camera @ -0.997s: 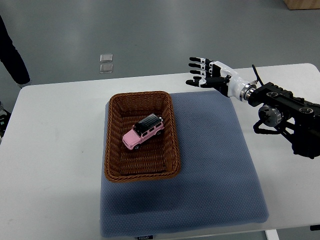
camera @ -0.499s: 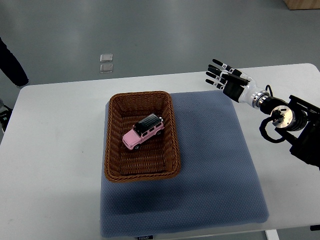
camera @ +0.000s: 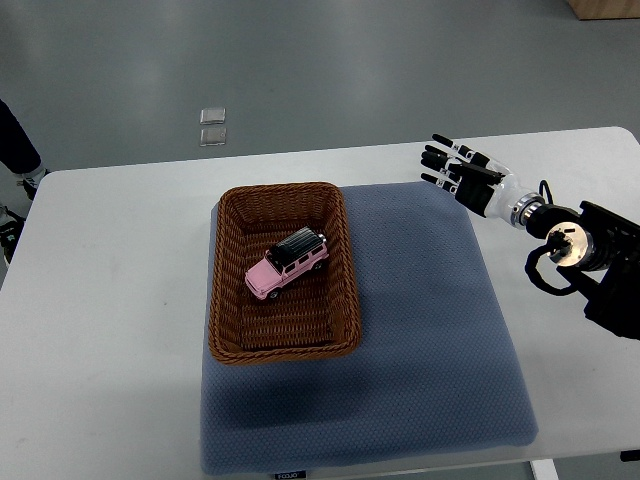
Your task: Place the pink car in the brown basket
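Pink car (camera: 287,264) sits inside the brown basket (camera: 283,343), near the basket's middle, on its wheels, nose angled toward the basket's near-left corner. Basket rests on the left part of the blue mat (camera: 420,340), which lies on the white surface (camera: 110,300).

Right hand (camera: 462,174) hangs well to the right of the basket, over the mat's far-right corner; fingers (camera: 440,160) spread wide, holding nothing. Arm enters from the right edge. Left arm not visible.

Judgement: placement looks done; the step in hand is the retreat. To do it well, keep the hand high and away from the basket rim, fingers loose, no sweep back across the basket that could clip the wicker or tip the car. Car looks settled and not leaning on a wall, so no correction seems needed.

Person's dark sleeve (camera: 15,145) shows far left of the basket, beyond the surface edge. Two small clear squares (camera: 212,125) lie on the floor beyond the basket.
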You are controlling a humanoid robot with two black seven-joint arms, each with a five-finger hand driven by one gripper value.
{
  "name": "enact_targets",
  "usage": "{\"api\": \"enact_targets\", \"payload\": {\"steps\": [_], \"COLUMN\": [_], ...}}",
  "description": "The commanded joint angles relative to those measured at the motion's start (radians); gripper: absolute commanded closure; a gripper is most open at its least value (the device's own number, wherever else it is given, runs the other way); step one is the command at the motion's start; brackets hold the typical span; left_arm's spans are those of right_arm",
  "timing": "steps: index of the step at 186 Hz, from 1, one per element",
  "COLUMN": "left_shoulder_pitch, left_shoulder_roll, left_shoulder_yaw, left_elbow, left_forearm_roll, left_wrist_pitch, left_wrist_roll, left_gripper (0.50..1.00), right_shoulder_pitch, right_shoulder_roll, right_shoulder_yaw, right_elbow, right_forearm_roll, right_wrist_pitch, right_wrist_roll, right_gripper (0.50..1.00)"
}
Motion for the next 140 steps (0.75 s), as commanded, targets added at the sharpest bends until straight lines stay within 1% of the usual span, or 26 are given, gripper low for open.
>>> {"api": "enact_targets", "payload": {"steps": [1, 24, 45, 140], "left_shoulder_pitch": [0.001, -0.001, -0.001, 0.001], "left_shoulder_roll": [0.000, 0.000, 0.000, 0.000], "left_shoulder_yaw": [0.000, -0.001, 0.000, 0.000], "left_elbow": [0.000, 0.000, 0.000, 0.000], "left_forearm_roll": [0.000, 0.000, 0.000, 0.000], "left_wrist_pitch": [0.000, 0.000, 0.000, 0.000], "left_wrist_roll": [0.000, 0.000, 0.000, 0.000], "left_gripper": [0.500, 0.500, 0.500, 0.500], "right_shoulder_pitch": [0.002, 0.002, 0.000, 0.000], "right_shoulder_roll": [0.001, 0.003, 0.003, 0.001], "right_shoulder_yaw": [0.003, 0.008, 0.008, 0.008], "right_elbow": [0.000, 0.000, 0.000, 0.000], "right_forearm_roll": [-0.042, -0.044, -0.044, -0.044], "right_wrist_pitch": [0.000, 0.000, 0.000, 0.001], "right_wrist_roll": [0.005, 0.008, 0.040, 0.043], "right_gripper": [0.587, 0.587, 0.587, 0.587]}}
